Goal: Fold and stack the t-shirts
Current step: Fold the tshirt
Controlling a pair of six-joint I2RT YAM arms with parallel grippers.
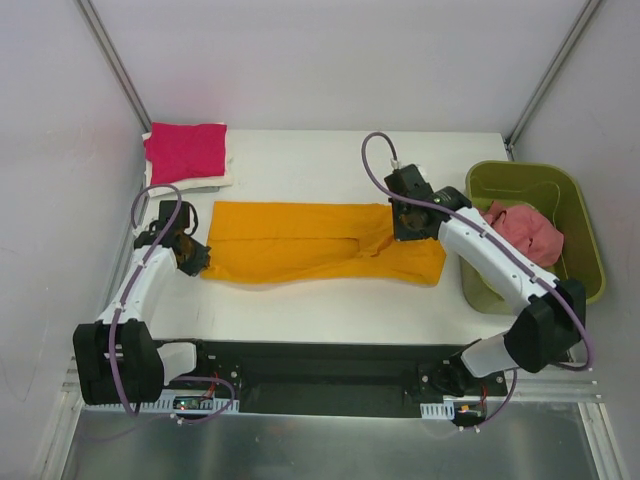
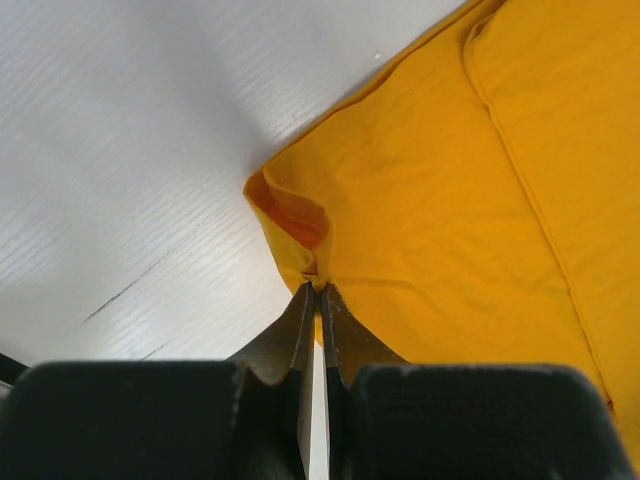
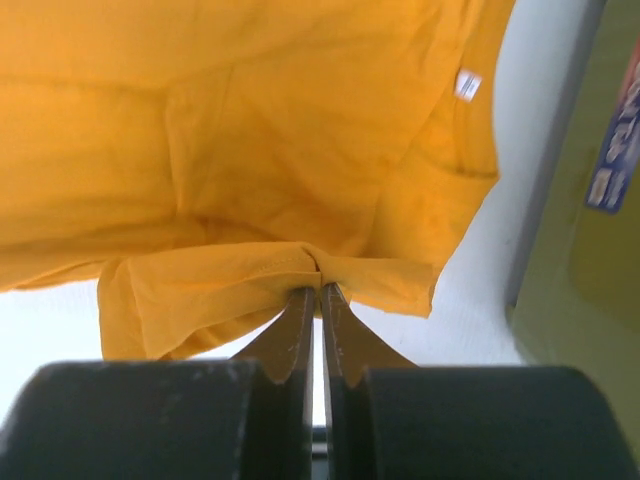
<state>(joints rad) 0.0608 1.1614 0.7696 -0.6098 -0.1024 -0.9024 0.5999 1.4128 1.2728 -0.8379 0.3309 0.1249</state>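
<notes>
An orange t-shirt (image 1: 300, 243) lies spread lengthwise across the middle of the white table. My left gripper (image 1: 192, 258) is shut on its near left corner; the pinched cloth (image 2: 300, 235) bunches at the fingertips. My right gripper (image 1: 408, 222) is shut on a fold of the shirt (image 3: 270, 275) near its right end and lifts it a little; a white label (image 3: 467, 85) shows. A folded magenta t-shirt (image 1: 186, 150) lies on a white one at the back left. A pink t-shirt (image 1: 525, 232) lies crumpled in the green bin.
The green bin (image 1: 580, 215) stands at the table's right edge, close to my right arm. White walls with metal rails enclose the table on three sides. The black base rail (image 1: 320, 375) runs along the near edge.
</notes>
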